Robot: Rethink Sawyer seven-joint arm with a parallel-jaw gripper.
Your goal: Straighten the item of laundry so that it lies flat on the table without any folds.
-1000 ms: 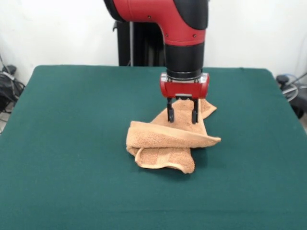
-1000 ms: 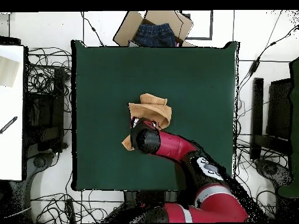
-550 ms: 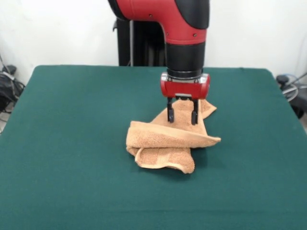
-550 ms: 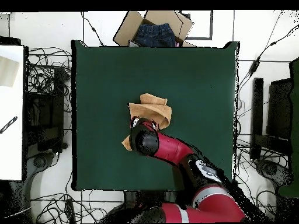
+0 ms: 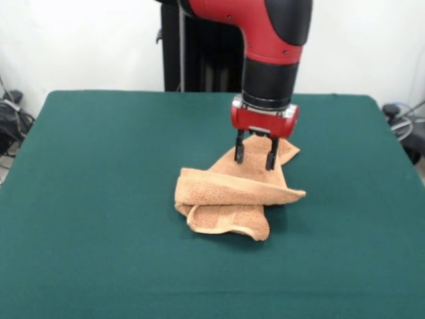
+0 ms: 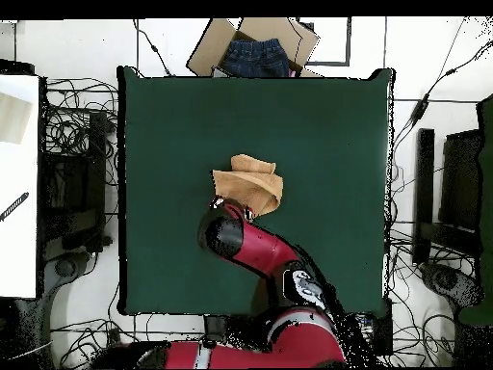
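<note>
The gripper (image 5: 254, 154) is shifting toward three o'clock in the front view, its red wrist block now sitting further that way and a little higher than a second ago, while the two black fingers (image 5: 271, 159) are still hanging over the towel's (image 5: 229, 194) back flap. In the overhead view the arm's (image 6: 252, 252) black end cap is sliding toward eight o'clock, covering the corner of cloth that was showing there, while its red links are swinging round toward nine o'clock near the table's (image 6: 164, 145) lower edge.
</note>
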